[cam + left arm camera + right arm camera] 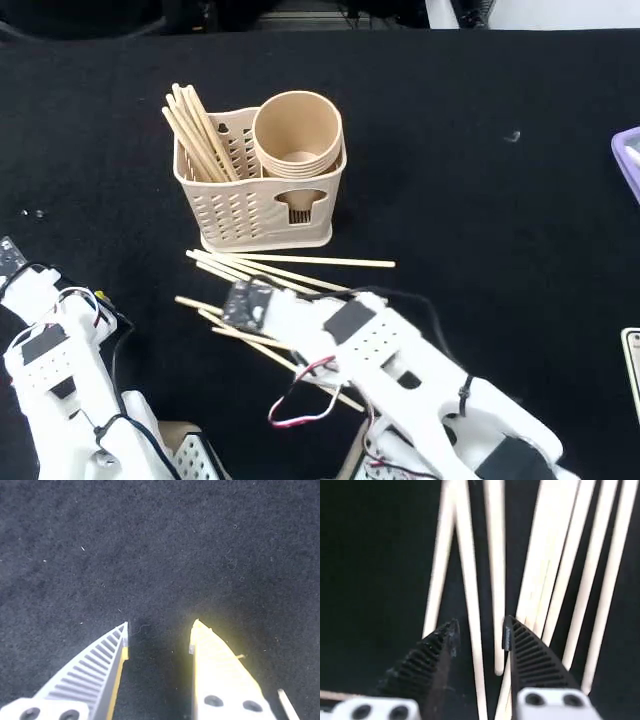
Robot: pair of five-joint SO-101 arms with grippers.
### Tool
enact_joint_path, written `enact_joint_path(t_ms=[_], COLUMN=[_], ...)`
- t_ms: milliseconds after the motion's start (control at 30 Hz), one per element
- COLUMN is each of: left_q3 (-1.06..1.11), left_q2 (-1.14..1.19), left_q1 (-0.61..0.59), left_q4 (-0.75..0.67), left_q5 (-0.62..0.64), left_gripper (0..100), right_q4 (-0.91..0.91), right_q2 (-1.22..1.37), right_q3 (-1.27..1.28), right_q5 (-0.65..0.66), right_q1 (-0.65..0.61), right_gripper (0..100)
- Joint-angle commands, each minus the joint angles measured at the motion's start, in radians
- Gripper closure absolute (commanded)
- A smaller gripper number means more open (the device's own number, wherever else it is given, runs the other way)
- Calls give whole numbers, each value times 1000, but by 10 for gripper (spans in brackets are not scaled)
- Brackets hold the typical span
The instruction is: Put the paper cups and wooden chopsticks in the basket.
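Perforated basket (255, 210), nested paper cups (298, 130), wooden chopsticks (300, 261) — ridged right gripper (480, 623)

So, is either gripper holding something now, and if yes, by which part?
Nothing is held. The right gripper is open over the loose chopsticks on the table, not closed on any; the left gripper is open above bare table.

Tan paper cups (297, 135) stacked in the basket (250, 210) — loose chopsticks (320, 261) lie beside it.
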Motion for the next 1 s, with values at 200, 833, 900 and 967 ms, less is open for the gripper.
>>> enact_joint_path(t_ms=[200,833,900,967], left_q3=[-25,-25,-25,-25], left_q2=[-14,-14,-14,-14], left_q1=[10,5,5,4], left_q4=[-14,-14,-14,-14], left_q5=[-2,-2,-2,-2], left_gripper=[795,795,795,795], right_q4=[-157,-187,-186,-150], right_q2=[102,550,544,518], right_q3=[-104,-386,-386,-390], right_q5=[-94,-87,-94,-89], right_q1=[-81,-97,-97,-94], right_gripper=[858,945,992,987])
